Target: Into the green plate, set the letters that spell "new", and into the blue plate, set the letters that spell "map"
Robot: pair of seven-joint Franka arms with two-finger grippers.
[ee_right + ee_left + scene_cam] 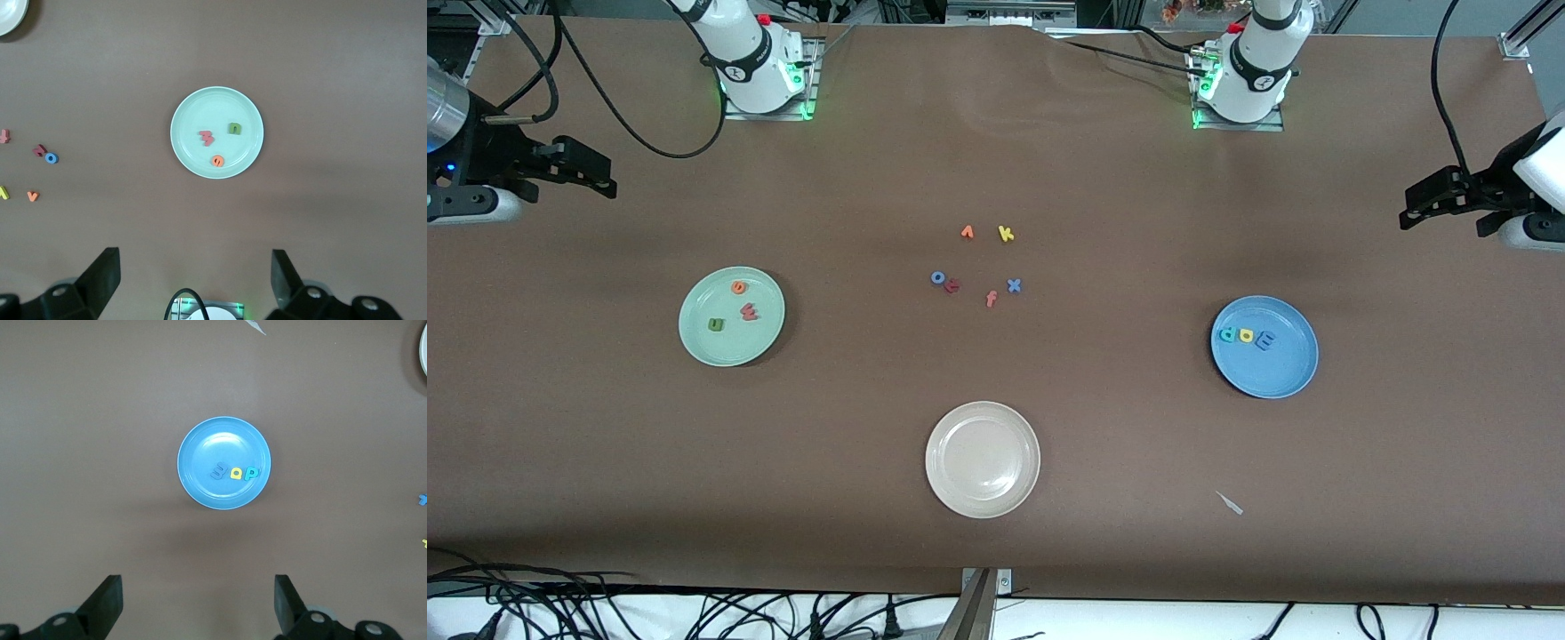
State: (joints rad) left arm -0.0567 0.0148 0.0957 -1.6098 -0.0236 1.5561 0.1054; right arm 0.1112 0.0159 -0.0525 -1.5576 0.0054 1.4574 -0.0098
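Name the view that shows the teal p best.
The left wrist view: it looks straight down on the blue plate, where the teal p lies beside the yellow a, its shape plain. The front view shows the p smaller on that plate. The right wrist view does not show it.

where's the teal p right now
The teal p lies in the blue plate toward the left arm's end of the table, at the end of a row beside the yellow a and blue m.
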